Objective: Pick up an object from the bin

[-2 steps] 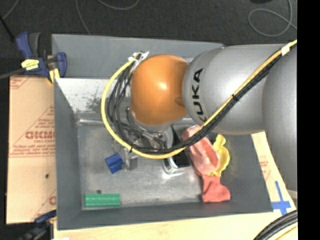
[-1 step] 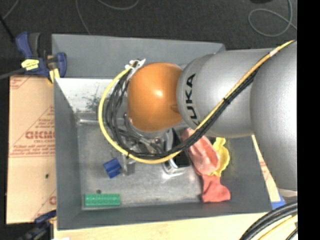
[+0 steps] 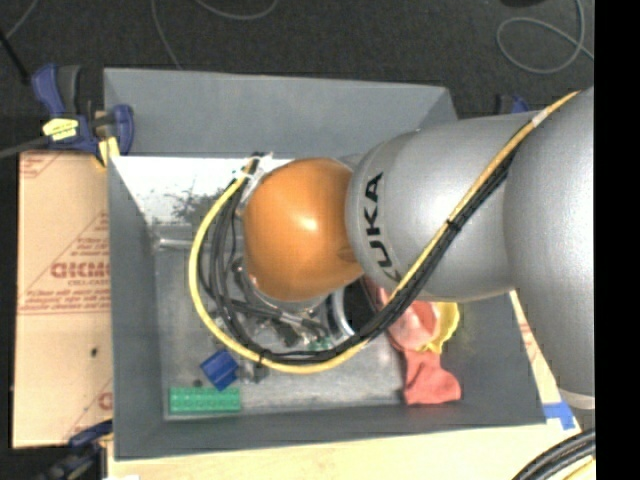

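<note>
My gripper [image 3: 288,324] hangs low over the middle of the bin floor, mostly covered from above by the wrist's orange dome and looped cables. A small blue block [image 3: 218,370] lies just to its lower left. Below that block, a flat green studded brick [image 3: 205,400] rests along the bin's front wall. A black round thing [image 3: 352,314] peeks out right beside the gripper, half hidden under the arm.
A pink-red soft piece [image 3: 428,372] lies at the front right of the bin, with a yellow piece [image 3: 446,326] beside it. The big grey arm covers the bin's right half. Dark specks mark the floor at the back left.
</note>
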Tool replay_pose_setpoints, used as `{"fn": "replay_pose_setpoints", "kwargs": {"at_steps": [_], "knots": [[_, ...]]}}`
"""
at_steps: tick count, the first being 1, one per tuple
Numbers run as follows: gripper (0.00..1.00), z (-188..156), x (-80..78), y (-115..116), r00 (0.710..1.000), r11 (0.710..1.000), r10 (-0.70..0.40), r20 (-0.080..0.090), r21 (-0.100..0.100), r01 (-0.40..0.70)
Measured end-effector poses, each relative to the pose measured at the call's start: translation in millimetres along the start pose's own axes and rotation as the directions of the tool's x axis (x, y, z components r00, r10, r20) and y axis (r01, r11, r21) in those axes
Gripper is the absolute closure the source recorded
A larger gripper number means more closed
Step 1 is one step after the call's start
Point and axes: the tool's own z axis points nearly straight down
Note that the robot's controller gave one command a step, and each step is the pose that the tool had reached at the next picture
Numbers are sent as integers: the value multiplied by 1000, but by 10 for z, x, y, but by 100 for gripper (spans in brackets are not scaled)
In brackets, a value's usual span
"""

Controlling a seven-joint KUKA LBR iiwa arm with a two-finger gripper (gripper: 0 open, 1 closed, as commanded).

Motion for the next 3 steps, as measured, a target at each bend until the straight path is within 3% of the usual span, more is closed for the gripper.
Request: {"fn": "replay_pose_setpoints", "kwargs": {"at_steps": [1,2,3], "knots": [[100,537,-181,14,1000,1000,-21,10,1,21],[100,252,-114,35,1000,1000,-3,-5,-1,3],[100,-441,-184,-23,1000,1000,12,7,1,-12]]}}
